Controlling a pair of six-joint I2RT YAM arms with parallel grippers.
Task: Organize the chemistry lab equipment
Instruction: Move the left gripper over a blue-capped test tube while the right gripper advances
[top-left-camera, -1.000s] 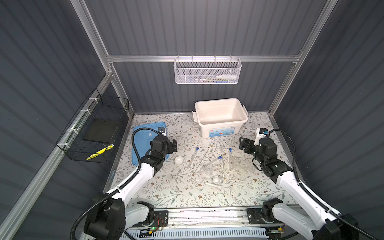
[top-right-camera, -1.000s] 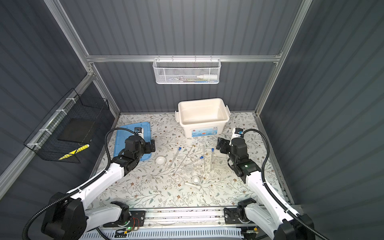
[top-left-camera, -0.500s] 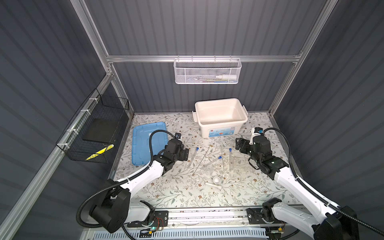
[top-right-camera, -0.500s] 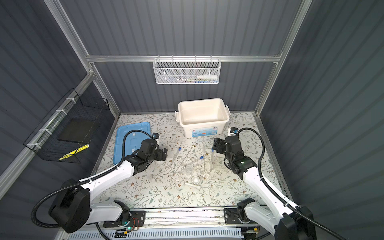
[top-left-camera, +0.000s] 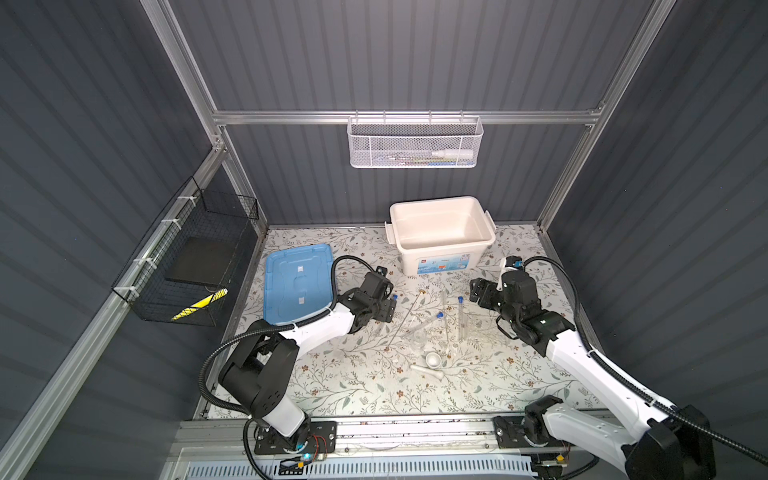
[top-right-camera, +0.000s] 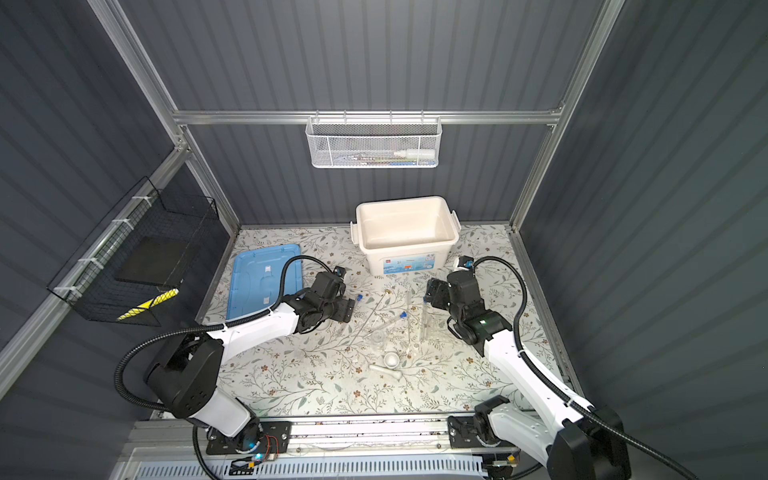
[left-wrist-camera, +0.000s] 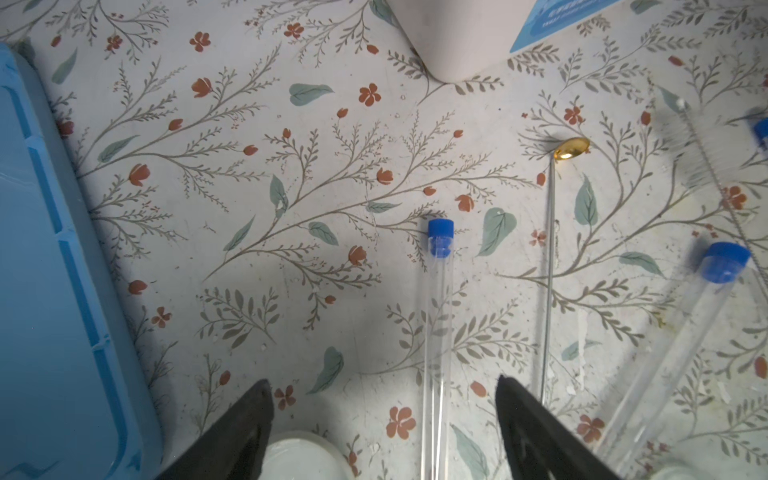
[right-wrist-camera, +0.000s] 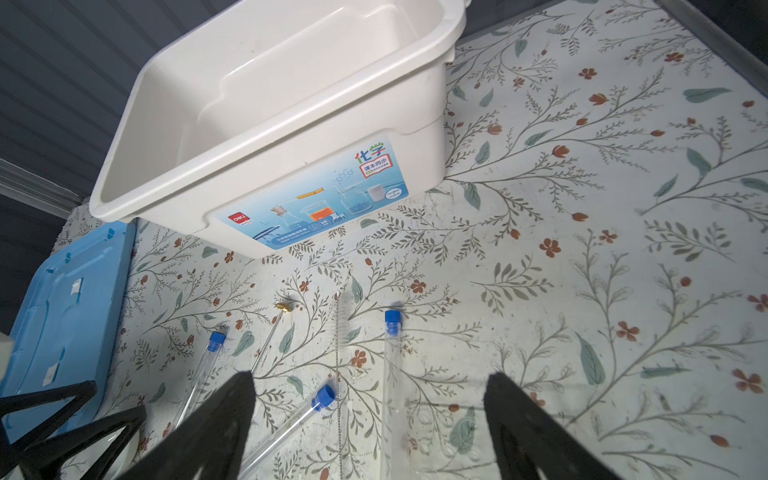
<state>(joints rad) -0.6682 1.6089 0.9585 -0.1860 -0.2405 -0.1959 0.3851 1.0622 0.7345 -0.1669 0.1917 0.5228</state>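
evidently the left gripper (left-wrist-camera: 384, 399) is lining up on a blue-capped test tube (left-wrist-camera: 436, 316) that lies flat on the flowered mat (top-left-camera: 353, 386) in front of the white tub (top-left-camera: 409, 257), on its labelled side. its jaws stand wide apart with nothing in them, and the tube runs between them, nearer one jaw than the other. to do this well, i judge, it should centre on the tube, come straight down and close gently across the clear body rather than the cap, since a round tube will likely roll. a thin rod (left-wrist-camera: 548, 266) with a gold tip lies just outside one jaw and a small white bowl (left-wrist-camera: 299, 457) sits by the other, so either could get nudged. the right gripper (right-wrist-camera: 370, 382) is likewise spread open and empty, above a second tube (right-wrist-camera: 390, 374) in front of the tub; a third tube (right-wrist-camera: 286, 428) and a wire brush (right-wrist-camera: 338, 374) lie between the two tubes. farther out from the tub's front are a small clear beaker (top-left-camera: 417, 336), another bowl (top-left-camera: 432, 358) and the white pestle (top-left-camera: 422, 369). the tub itself is empty, its blue lid (top-left-camera: 297, 282) flat on the mat beside it. above the tub, the white mesh basket (top-left-camera: 395, 137) holds a white bottle (top-left-camera: 451, 154) and thin items i cannot make out; the black wire basket (top-left-camera: 162, 301), well off from the tub, past its lid, holds a dark flat thing (top-left-camera: 199, 264).
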